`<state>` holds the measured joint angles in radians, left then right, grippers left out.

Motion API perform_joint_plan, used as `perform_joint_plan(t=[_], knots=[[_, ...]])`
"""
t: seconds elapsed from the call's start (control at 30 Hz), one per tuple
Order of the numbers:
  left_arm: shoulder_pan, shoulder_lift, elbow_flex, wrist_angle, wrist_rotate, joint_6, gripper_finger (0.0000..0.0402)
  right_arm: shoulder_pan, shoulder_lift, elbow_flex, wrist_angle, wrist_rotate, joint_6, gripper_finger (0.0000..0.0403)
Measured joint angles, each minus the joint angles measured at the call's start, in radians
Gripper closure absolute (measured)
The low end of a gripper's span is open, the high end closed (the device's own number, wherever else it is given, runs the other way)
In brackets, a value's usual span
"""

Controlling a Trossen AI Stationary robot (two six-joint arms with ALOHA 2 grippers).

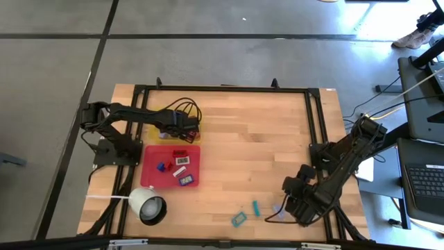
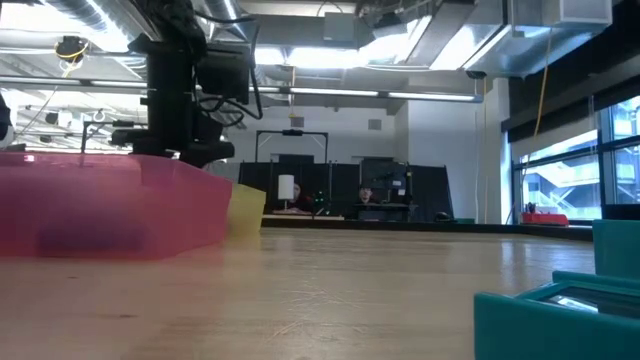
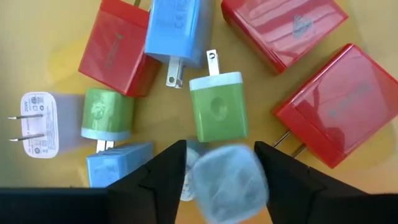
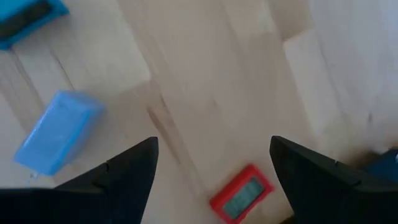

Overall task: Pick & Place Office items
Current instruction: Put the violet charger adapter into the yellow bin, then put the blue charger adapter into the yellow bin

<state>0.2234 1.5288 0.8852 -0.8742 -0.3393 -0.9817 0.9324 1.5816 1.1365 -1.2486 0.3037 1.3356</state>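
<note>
The wooden table has much bare surface in its middle and far right part. At its left side the red tray lies just in front of the yellow tray; the red one holds several small items. The left gripper hangs over the yellow tray, jaws partly spread around a pale blue charger block, above red chargers and two green chargers. Whether the jaws press the block, I cannot tell. The right gripper is near the front edge, jaws wide, over a small red item, with a blue block beside. Two teal pieces lie near the front edge.
</note>
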Motion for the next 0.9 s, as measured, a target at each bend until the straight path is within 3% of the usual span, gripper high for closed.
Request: perform_joint_plan(t=[0.3, 0.57, 0.7, 0.9], knots=[[0.001, 0.0, 0.008, -0.02, 0.082, 0.043, 0.0172, 0.005, 0.009, -0.001, 0.114, 0.0, 0.241, 0.0091], [0.001, 0.0, 0.096, -0.11, 0.095, 0.113, 0.0168, 0.005, 0.046, -0.001, 0.265, -0.027, 0.332, 0.0091], [-0.01, -0.004, 0.145, -0.143, 0.067, 0.116, 0.0176, 0.003, 0.073, 0.0, 0.286, -0.049, 0.368, 0.0091], [-0.103, -0.037, 0.21, -0.14, -0.073, 0.068, 0.019, 0.002, 0.116, 0.0, 0.337, -0.102, 0.385, 0.0091]])
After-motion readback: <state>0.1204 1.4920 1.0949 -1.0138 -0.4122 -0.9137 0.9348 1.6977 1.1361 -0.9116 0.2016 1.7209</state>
